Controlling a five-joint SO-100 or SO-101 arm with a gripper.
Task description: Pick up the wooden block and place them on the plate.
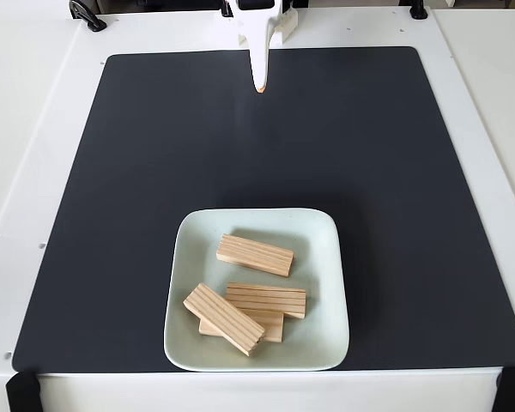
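Fixed view: a white worktop carries a large dark charcoal mat with rounded corners that covers most of it. Black clamps sit at the worktop's near left corner and near right corner, and another black fitting sits near its far left corner. The pale mint-white square plate rests on the mat close to the near edge, about midway along it. Four wooden blocks lie on the plate: one apart toward the far side, and three overlapping in a loose pile nearer the front. The white end effector hangs at the mat's far edge, well apart from the plate, its tips together, holding nothing.
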